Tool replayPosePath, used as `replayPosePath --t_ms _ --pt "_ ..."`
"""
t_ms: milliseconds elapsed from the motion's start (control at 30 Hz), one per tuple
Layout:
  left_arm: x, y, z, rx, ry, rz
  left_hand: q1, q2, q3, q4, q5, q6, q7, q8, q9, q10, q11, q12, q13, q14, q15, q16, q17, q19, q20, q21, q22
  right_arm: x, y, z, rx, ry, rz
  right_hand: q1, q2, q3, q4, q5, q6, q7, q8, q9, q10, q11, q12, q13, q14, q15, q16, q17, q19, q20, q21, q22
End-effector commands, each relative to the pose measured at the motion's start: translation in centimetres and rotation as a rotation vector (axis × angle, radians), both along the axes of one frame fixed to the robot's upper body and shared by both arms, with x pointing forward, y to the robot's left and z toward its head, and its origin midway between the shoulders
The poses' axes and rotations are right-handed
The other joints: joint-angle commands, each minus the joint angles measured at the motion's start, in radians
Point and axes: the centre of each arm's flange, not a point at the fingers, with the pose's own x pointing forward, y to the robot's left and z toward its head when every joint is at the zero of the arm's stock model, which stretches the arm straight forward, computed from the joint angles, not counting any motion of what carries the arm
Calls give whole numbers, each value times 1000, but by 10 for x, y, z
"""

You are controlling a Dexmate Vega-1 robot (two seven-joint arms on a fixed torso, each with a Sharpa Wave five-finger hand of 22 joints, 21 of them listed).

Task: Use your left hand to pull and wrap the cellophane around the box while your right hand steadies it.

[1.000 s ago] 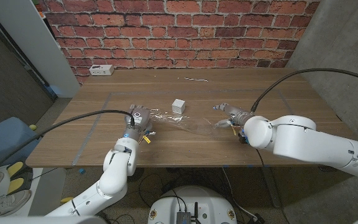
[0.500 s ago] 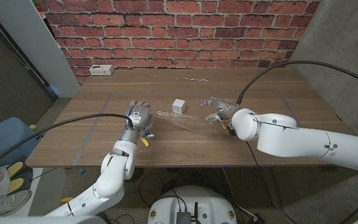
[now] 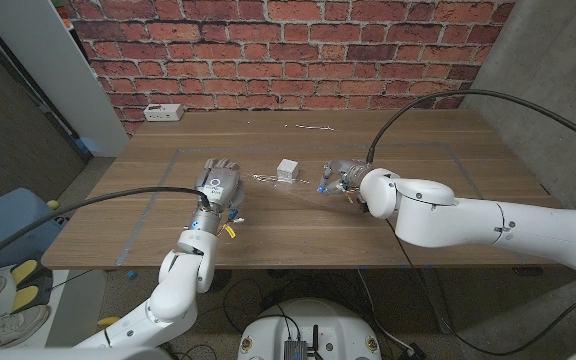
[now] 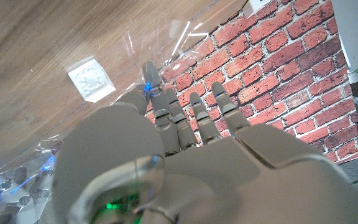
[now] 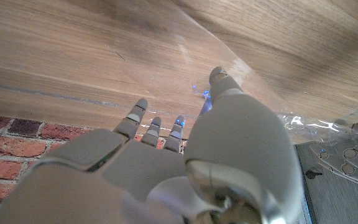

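A small white box (image 3: pixel 288 168) (image 4: pixel 92 79) stands on the wooden table (image 3: pixel 418 140), behind a crinkled clear cellophane sheet (image 3: pixel 298 193) (image 4: pixel 185 37) (image 5: pixel 247 74) that is held up between my hands. To the box's left, my left hand (image 3: pixel 218 184) (image 4: pixel 179 124) sits at the sheet's left edge with fingers straight and apart; whether it pinches the film is unclear. My right hand (image 3: pixel 337 179) (image 5: pixel 185 143) hovers just right of the box at the cellophane with fingers bent towards the thumb, not touching the box.
A white power strip (image 3: pixel 163 112) lies at the table's far left. Some pale scraps (image 3: pixel 310 126) lie at the far middle. Dark tape lines (image 3: pixel 158 195) mark the tabletop. A brick wall (image 3: pixel 288 50) rises behind the table.
My right hand has swung left and away from me, from the sheet's right end to beside the box. My left hand crept slightly forward.
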Motion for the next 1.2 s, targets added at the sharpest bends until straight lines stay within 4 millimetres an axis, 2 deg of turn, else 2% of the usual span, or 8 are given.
replayPosePath --t_ms 33,233,600,833,1200 --pt "1 2 4 0 -21 8 -12 -2 8 -1 -5 1 -7 -1 0 -2 -4 -3 3 10 -97 -5 3 10 -3 4 4 -11 -8 -3 87 -205 -10 -8 24 4 13 -6 34 21 12 3 62 7 13 2 44 -15 19 6 43 -12 11 -1" --pt "6 8 16 -4 -19 11 -19 -8 9 0 -6 11 -10 3 -5 -5 -3 -6 5 10 -94 -8 2 11 -2 4 4 -8 -12 -2 111 -255 -18 -11 30 6 18 -10 34 31 7 1 79 9 11 1 59 -21 26 8 59 -16 12 -1" --pt "22 14 49 23 -26 5 -33 -12 9 3 -6 5 -24 2 -13 -19 -1 -15 7 1 -84 -13 2 10 1 4 3 3 -14 4 134 -319 -5 -6 34 11 17 -13 38 37 5 -1 84 13 5 1 62 -20 26 9 63 -13 9 -1" --pt "34 18 69 24 -60 1 -37 -13 10 3 -5 9 -21 3 -17 -21 -1 -17 7 0 -85 -15 2 11 -1 4 3 12 -15 9 151 -358 10 -3 32 13 16 -15 42 39 4 -1 89 13 2 1 63 -17 26 8 61 -7 6 -1" --pt "54 13 95 72 -82 12 -41 -14 13 1 -3 13 -23 5 -22 -21 -1 -20 8 -1 -87 -17 1 10 -3 4 3 30 -16 21 166 -406 19 -2 30 15 15 -17 46 39 3 -2 93 15 -2 1 63 -13 25 8 62 0 3 -1"
